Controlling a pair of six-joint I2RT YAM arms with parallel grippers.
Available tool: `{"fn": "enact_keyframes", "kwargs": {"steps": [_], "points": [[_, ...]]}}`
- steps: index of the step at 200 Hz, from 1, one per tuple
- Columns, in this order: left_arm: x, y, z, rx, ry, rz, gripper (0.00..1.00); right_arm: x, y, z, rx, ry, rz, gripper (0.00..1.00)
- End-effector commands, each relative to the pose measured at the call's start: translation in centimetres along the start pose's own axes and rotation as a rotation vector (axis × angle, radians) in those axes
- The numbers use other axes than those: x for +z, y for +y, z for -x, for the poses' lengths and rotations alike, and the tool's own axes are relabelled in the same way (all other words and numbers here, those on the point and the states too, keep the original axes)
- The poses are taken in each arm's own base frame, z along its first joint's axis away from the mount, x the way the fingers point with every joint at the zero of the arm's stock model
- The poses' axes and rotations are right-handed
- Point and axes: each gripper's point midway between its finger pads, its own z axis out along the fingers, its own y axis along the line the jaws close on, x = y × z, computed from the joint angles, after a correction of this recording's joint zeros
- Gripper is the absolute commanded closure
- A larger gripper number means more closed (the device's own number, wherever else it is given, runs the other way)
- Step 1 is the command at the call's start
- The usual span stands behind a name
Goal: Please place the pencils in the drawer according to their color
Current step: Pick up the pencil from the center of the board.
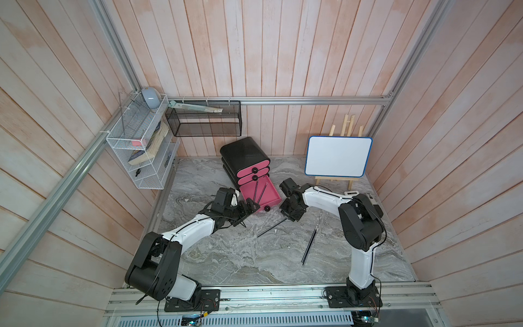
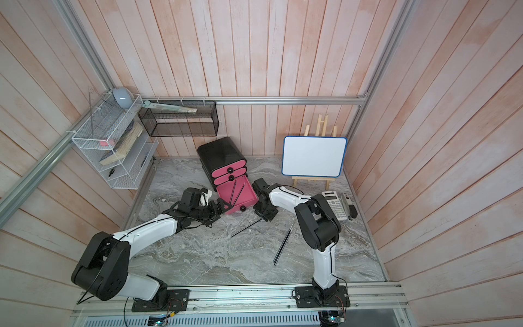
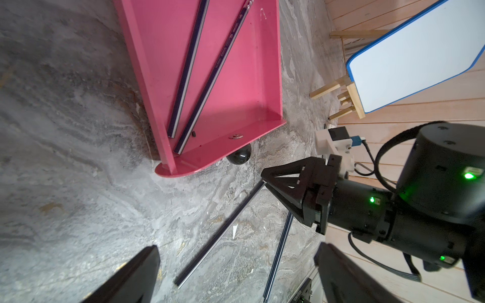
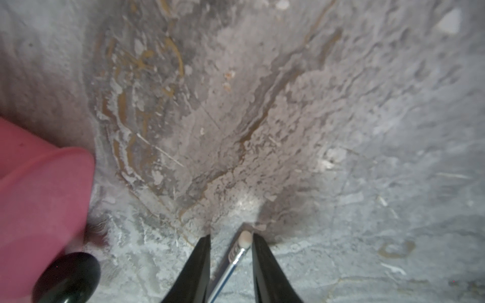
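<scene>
Closest to the right wrist lens, the right hand [image 4: 231, 237] sits low over the counter [image 4: 262, 105]. Its two fingers are apart, one on each side of the eraser end of a black pencil [image 4: 237, 253]. There is a clear gap between the pencil and one finger. It lies against or just beside the other, but the soft view does not show whether they touch. Seen from above, this pencil lies flat on the counter, slanting from the hand's tips toward the front.

Two more black pencils [image 1: 310, 246] lie together on the counter near the right arm, well apart from the first.

At the back middle stands the black cabinet [image 1: 243, 153] with three pink drawers. The upper two are shut and the bottom drawer [image 1: 273, 195] stands open. Two pencils [image 3: 189, 68] lie inside it, spread in a narrow V.

The left hand [image 1: 250, 206] hovers just beside the open drawer's front corner, near its round knob [image 1: 267, 208]. Its fingers are wide apart and hold nothing.

A whiteboard [image 1: 338, 155] on an easel stands at the back right, and a calculator [image 2: 335, 205] lies near it.
</scene>
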Motion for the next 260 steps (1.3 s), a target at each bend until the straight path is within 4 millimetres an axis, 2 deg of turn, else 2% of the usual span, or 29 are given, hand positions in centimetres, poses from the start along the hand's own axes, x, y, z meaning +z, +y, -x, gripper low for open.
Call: {"fn": "enact_keyframes", "kwargs": {"steps": [1,54,96,108,136,163,229,260], "points": [[-0.1,0.2,-0.1,-0.003,0.000,-0.012,0.00,2.0,-2.5,-1.3,-0.011,0.045,-0.103,0.70],[-0.1,0.2,-0.2,-0.005,-0.001,-0.013,0.01,2.5,-3.3,-1.5,-0.028,0.055,-0.135,0.80],[-0.4,0.2,-0.2,-0.007,-0.005,-0.010,0.01,2.8,-3.7,-1.5,-0.037,0.054,-0.144,0.93],[-0.4,0.2,-0.2,-0.006,-0.005,-0.010,0.00,2.8,-3.7,-1.5,-0.040,0.051,-0.139,1.00],[-0.6,0.3,-0.3,-0.009,-0.002,-0.002,0.01,2.4,-3.1,-1.3,-0.057,0.038,-0.103,1.00],[-0.8,0.4,-0.5,-0.010,0.002,0.010,0.00,0.9,-2.1,-0.9,-0.065,0.004,-0.024,1.00],[-1.2,0.7,-0.9,-0.035,0.014,0.026,0.00,-4.4,-0.1,0.3,-0.076,-0.069,0.155,1.00],[-1.2,0.7,-0.7,-0.053,0.010,0.030,0.00,-7.2,2.1,1.4,-0.069,-0.100,0.256,1.00]]}}
